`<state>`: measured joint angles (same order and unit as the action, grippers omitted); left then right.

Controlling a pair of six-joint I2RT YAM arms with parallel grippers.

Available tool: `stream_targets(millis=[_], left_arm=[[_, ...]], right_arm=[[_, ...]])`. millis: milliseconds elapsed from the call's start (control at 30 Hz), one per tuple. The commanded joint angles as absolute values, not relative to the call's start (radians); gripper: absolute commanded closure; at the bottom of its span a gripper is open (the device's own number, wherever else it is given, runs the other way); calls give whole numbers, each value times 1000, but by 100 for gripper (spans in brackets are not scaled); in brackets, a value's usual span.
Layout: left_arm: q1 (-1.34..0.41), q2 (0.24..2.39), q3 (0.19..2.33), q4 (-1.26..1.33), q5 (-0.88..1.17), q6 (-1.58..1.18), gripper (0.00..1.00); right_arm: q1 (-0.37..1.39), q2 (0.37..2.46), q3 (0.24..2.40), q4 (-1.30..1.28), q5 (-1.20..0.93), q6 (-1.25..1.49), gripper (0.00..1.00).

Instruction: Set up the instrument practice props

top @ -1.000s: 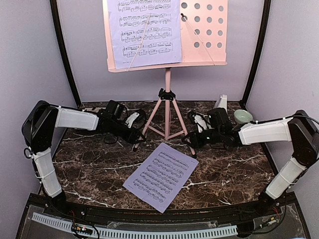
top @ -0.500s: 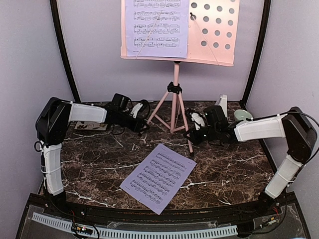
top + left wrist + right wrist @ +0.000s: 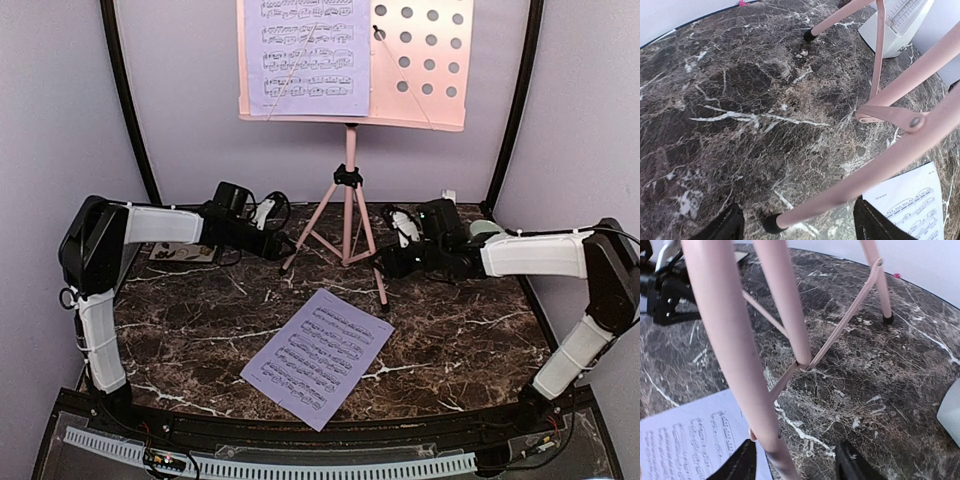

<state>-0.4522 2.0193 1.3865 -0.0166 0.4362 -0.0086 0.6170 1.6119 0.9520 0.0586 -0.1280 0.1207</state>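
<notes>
Left claw [image 3: 799, 222]: wide open, straddling one leg of the music stand [image 3: 875, 165] near its foot, no grip. Right claw [image 3: 796, 462]: parted, straddling another leg, not clamped.

Two pages [image 3: 318, 355], one stand [image 3: 420, 70], one metronome [image 3: 897, 27]

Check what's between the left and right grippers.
The pink music stand's tripod legs stand between the left gripper and right gripper, seen in the top external view. Each wrist view shows one leg passing between that gripper's open jaws.
</notes>
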Motion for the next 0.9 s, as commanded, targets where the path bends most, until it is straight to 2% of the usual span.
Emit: stream_targets(millis=[0, 67, 200, 433, 567, 867], left_arm=[[-438, 1820, 1287, -19, 390, -63, 21], [-419, 1764, 1228, -34, 400, -119, 20], [-383, 1670, 1105, -72, 521, -226, 22], [-391, 1660, 924, -21, 732, -341, 28], [-424, 1720, 923, -2, 797, -372, 29], [-479, 1886, 993, -37, 785, -385, 37]], right_arm=[[615, 1474, 940, 51, -105, 160, 38], [617, 1424, 913, 31, -99, 180, 34], [633, 1311, 831, -18, -97, 243, 34], [772, 1142, 652, -47, -43, 365, 48], [849, 1184, 607, -27, -21, 398, 56], [935, 1396, 650, 7, 14, 372, 71]])
